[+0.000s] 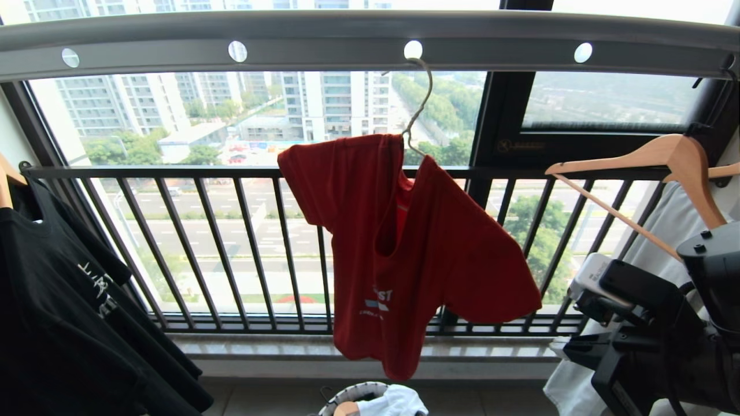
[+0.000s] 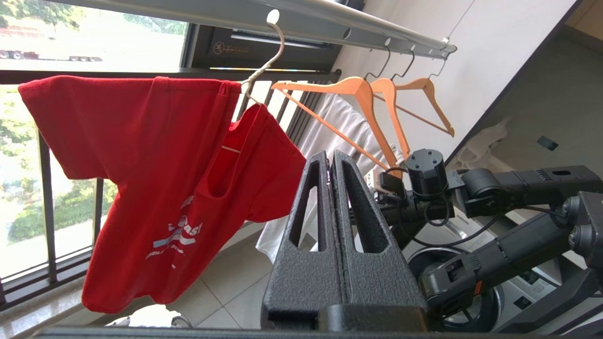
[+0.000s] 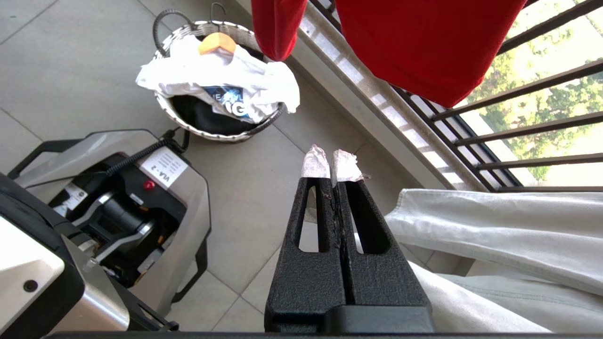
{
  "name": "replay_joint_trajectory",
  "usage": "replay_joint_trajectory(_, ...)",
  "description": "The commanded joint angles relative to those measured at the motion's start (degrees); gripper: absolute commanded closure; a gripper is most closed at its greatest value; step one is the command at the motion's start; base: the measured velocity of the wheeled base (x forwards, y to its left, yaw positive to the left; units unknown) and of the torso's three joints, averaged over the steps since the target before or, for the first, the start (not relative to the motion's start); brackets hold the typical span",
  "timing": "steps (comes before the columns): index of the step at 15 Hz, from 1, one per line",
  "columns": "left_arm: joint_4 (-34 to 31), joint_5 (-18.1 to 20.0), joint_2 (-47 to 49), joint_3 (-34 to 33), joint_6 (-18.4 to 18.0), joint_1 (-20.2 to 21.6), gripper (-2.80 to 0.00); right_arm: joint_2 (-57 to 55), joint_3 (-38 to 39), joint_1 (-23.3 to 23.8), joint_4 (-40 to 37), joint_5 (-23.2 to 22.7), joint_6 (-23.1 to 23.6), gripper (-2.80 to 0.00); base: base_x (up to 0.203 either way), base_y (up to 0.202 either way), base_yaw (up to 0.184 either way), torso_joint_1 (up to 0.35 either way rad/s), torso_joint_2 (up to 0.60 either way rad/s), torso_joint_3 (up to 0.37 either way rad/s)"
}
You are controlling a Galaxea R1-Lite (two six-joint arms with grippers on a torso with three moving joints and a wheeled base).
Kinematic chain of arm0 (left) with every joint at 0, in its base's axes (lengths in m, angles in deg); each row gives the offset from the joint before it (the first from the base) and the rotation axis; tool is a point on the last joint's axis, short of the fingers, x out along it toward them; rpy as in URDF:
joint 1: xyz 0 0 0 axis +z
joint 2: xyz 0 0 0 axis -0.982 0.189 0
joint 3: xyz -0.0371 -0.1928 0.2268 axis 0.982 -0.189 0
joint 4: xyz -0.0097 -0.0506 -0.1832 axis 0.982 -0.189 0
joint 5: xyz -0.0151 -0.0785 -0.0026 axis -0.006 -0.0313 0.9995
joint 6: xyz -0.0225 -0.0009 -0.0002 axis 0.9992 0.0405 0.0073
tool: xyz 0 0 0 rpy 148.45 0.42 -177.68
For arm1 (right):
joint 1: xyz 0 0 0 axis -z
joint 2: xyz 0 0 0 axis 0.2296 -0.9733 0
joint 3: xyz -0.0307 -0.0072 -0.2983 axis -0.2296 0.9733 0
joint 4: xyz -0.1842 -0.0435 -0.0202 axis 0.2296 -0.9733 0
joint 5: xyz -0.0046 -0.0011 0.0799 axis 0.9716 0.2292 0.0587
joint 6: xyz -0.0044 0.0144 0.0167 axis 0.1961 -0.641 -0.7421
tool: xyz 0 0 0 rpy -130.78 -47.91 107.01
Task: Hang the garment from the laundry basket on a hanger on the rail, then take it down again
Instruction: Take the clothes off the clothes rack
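Closed on nothing, our right gripper (image 3: 332,162) hangs low beside the white garment, pointing at the tiled floor; our left gripper (image 2: 330,162), fingers pressed together and empty, waits below the rail (image 1: 324,34). Between them the red T-shirt (image 1: 404,248) sits lopsided on the wire hanger (image 1: 417,107), whose hook is in one of the rail's holes. We judge a careless tug at the hem could drag the shirt off its hanger, or unhook it altogether. On the floor, the laundry basket (image 3: 188,122) holds a white printed top, dark fabric and a wooden hanger.
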Motion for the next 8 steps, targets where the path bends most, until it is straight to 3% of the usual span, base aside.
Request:
replay_joint_trajectory(1,0.01,0.30,-0.04,-0.01,0.19,0.01,0.00,0.74,0.42,0.75,-0.04,1.03,0.40,-2.80,0.000,0.000,0.000,0.000,0.00,0.000)
replay_joint_trajectory(4,0.01,0.30,-0.13,-0.01,0.28,0.01,0.00,0.86,0.58,5.55,-0.19,1.22,3.78,-2.80,0.000,0.000,0.000,0.000,0.00,0.000)
replay_joint_trajectory(8,0.01,0.30,-0.39,-0.01,0.28,0.01,0.00,-0.44,1.08,19.57,0.07,0.40,15.82,-2.80,0.000,0.000,0.000,0.000,0.00,0.000)
